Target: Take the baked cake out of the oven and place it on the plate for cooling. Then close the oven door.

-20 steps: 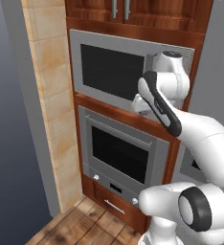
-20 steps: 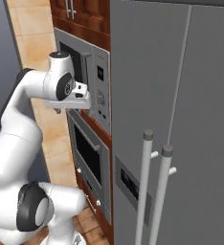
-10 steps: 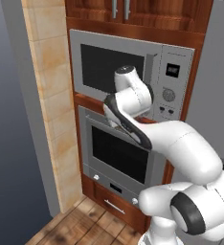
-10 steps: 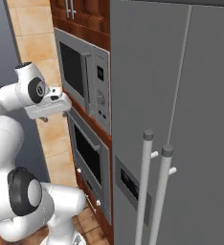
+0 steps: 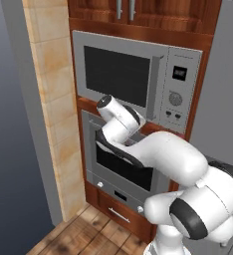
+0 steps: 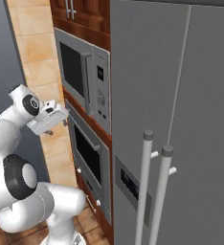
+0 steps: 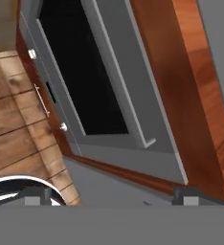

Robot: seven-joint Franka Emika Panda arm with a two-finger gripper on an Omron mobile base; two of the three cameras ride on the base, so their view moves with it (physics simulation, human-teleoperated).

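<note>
The grey wall oven (image 5: 119, 172) sits below the microwave, and its door (image 7: 80, 72) with the black glass window is shut, hiding the rack inside. A grey bar handle (image 7: 117, 79) runs along the door's top. My gripper (image 6: 62, 119) hovers in front of the oven's upper edge, apart from the door, pointing down along it. In the hand view the gripper (image 7: 112, 196) is open, its two dark fingertips (image 7: 35, 196) far apart with nothing between them. In the left base view my own forearm covers the hand.
A larger grey microwave (image 5: 131, 74) with a keypad is above the oven. A wooden drawer (image 5: 117, 214) lies under it. A tall grey fridge (image 6: 181, 119) stands to the right, a tiled wall column (image 5: 51, 99) to the left. Wood floor (image 7: 18, 134) lies below.
The arm has swung down and to the left, from in front of the microwave's control panel to the oven's top edge. The oven door has stayed shut.
</note>
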